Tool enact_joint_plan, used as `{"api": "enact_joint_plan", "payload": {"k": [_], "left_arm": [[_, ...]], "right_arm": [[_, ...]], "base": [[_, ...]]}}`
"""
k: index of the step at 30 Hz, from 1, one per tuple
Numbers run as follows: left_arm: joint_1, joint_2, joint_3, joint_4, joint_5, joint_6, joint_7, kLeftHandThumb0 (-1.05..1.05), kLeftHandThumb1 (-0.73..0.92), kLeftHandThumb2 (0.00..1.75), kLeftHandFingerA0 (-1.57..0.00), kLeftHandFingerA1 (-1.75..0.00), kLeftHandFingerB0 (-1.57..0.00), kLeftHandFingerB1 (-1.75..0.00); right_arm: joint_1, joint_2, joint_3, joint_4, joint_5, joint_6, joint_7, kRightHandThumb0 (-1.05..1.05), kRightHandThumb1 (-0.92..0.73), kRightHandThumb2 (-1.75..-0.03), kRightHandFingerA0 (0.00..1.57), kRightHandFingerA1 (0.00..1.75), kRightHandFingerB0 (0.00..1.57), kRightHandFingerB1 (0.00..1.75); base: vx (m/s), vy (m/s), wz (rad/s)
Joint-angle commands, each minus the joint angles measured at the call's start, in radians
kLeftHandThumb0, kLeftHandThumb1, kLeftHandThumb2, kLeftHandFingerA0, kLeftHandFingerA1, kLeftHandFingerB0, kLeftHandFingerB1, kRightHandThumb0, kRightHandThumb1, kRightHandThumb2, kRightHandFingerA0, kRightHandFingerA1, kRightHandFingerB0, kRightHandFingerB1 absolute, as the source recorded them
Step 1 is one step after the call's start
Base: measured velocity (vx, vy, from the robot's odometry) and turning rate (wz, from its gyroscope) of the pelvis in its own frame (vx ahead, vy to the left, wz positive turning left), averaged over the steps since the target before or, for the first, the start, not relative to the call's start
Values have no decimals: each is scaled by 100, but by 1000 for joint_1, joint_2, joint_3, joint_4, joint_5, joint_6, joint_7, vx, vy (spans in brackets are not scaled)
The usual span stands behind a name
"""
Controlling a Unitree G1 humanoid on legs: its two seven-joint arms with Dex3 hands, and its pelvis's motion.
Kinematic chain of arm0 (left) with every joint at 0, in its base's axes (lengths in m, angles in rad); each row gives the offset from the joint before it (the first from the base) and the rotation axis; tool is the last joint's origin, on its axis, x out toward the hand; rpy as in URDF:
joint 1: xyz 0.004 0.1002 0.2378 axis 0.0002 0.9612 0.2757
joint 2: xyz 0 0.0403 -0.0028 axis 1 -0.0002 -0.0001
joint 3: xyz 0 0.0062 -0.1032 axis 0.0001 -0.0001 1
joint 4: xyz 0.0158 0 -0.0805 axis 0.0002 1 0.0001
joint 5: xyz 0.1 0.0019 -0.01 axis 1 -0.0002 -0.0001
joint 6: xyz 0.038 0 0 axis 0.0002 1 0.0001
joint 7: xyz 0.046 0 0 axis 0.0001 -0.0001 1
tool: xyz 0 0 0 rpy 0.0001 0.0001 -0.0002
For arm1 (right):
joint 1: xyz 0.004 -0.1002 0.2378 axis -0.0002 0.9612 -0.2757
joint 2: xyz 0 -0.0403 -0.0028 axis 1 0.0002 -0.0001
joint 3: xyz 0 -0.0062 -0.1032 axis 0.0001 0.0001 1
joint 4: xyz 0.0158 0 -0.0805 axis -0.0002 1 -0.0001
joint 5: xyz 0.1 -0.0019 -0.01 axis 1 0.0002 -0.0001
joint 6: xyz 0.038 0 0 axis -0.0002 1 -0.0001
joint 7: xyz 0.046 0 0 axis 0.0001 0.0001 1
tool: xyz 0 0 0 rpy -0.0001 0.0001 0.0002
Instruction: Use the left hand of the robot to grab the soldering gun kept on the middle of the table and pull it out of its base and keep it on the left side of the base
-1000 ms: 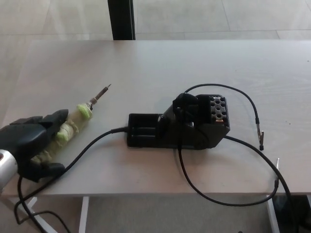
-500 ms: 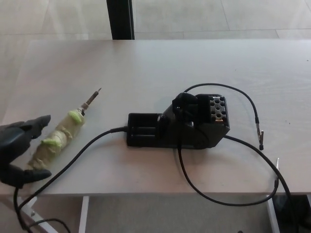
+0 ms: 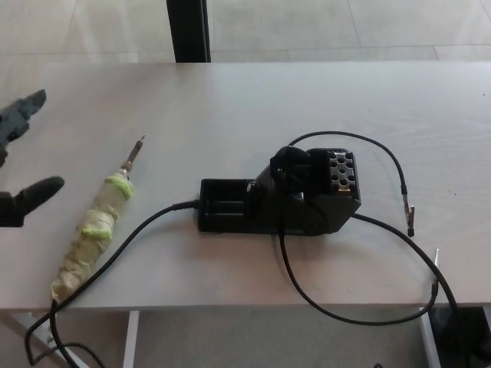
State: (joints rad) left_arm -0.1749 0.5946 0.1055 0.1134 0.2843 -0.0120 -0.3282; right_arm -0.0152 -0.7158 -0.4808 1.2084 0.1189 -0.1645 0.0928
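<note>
Cable point(image 3: 322, 303): black, loops off the near table edge, runs back to the base.
Soldering gun point(image 3: 96, 222): lies flat on the table point(image 3: 230, 107), left of the base and apart from it; handle wrapped in pale tape with green bands, metal tip pointing far.
Base point(image 3: 280, 201): black, mid-table, holder slot empty.
Left hand point(image 3: 19, 165): at the left edge, just left of the gun, not touching it; fingers spread apart, holding nothing.
Clip lead point(image 3: 410, 207): right of the base, on the table.
Post point(image 3: 188, 31): dark upright, beyond the far edge.
</note>
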Motion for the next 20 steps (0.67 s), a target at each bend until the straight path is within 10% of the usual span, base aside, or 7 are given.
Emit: {"api": "enact_joint_plan", "payload": {"k": [1, 4, 6, 8, 13, 16, 20], "left_arm": [[129, -143, 915, -245, -1039, 417, 150, -77, 63, 100, -1, -69, 0, -40], [207, -182, 955, -187, -927, 418, 153, -73, 87, 65, 0, -100, 0, -38], [296, -251, 982, -96, -878, 370, 173, -74, 64, 102, -1, -77, -3, -59], [336, -254, 976, 91, -758, 245, 203, -61, 86, 73, 0, -58, 0, 0], [386, -177, 904, 544, -518, 159, 343, -53, 86, 61, 0, 0, 0, 0], [453, -149, 700, 800, -359, 208, 320, -50, 77, 63, 0, -84, 0, -25], [549, -102, 475, 826, -201, 206, 132, -49, 75, 64, -38, -88, -38, -57]], "right_arm": [[12, -35, -14, 3, 24, -14, 16, -46, -56, -56, 75, 83, 43, 37], [7, -32, -9, 8, 20, -18, 12, -51, -40, -82, 81, 87, 34, 51], [8, -33, -9, 12, 18, -18, 9, -50, -40, -82, 81, 88, 33, 51], [13, -31, -14, 6, 25, -15, 10, -50, -41, -83, 82, 87, 32, 51], [28, -21, -22, 10, 33, -19, 15, -49, -56, -56, 78, 75, 41, 36], [49, -7, -23, 8, 33, -36, 6, -49, -56, -56, 79, 72, 41, 37], [60, -4, -27, 5, 36, -41, 6, -49, -56, -57, 78, 71, 42, 37]], "base": [[0, 0, 0], [0, 0, 0], [0, 0, 0], [0, 0, 0], [0, 0, 0], [0, 0, 0], [0, 0, 0]]}}
